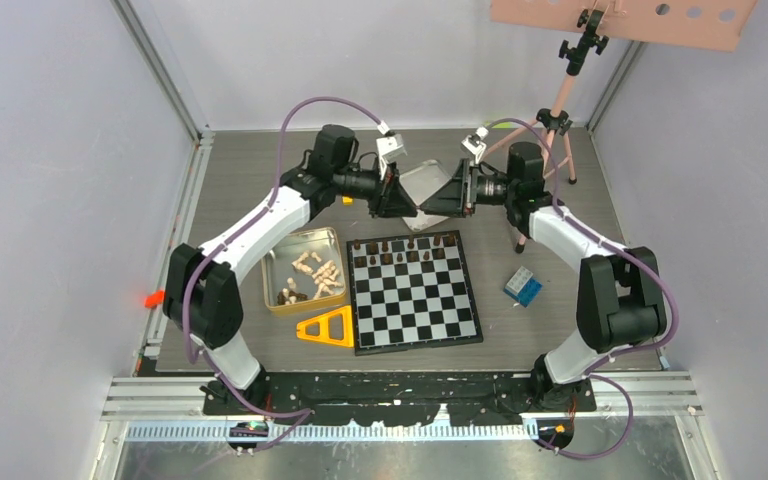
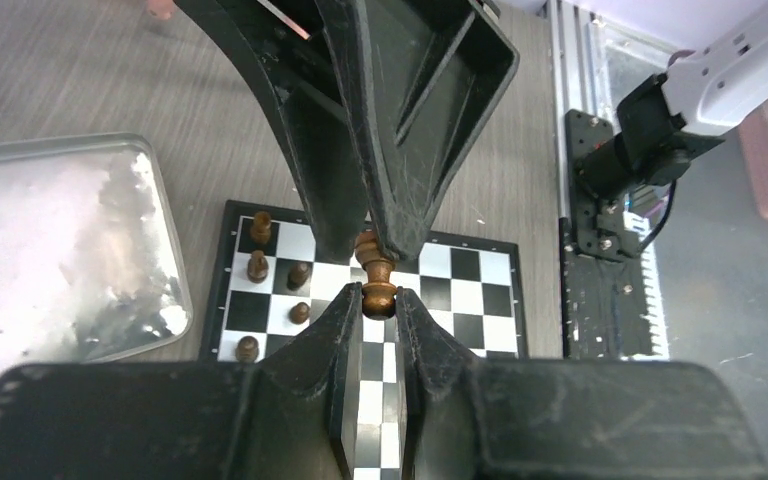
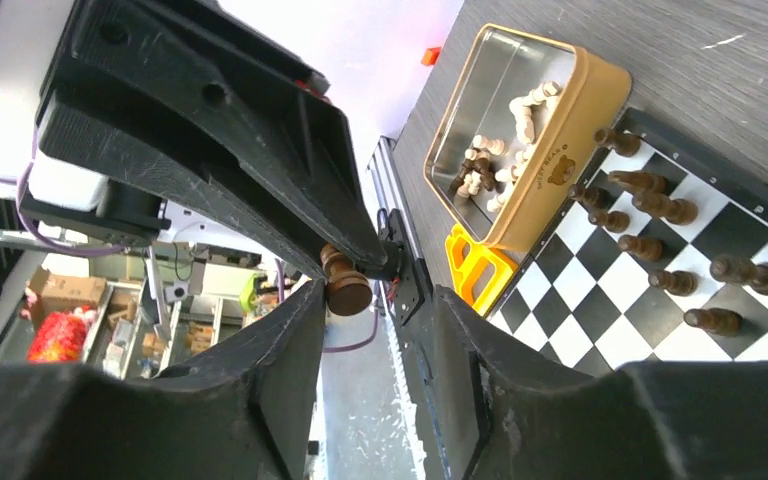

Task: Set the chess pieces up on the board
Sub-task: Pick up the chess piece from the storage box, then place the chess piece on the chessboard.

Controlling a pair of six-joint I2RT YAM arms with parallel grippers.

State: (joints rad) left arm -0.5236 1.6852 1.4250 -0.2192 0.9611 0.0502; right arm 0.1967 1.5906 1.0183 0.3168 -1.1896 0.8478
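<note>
1 dark brown wooden chess piece (image 2: 372, 272) is clamped by the left gripper (image 2: 378, 302) above the flat black-and-white checked board (image 1: 420, 300); the right gripper (image 3: 378, 300) is parted around it.

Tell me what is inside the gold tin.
The gold tin holds loose pale chess pieces and a few dark chess pieces at one end. Whatever lies beneath the heap is covered.

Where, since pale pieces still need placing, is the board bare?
The board's near rows, between the yellow triangle and blue cube, are bare. The far rows are crowded with chessmen; the left gripper, holding a dark piece, meets the right gripper there.
</note>
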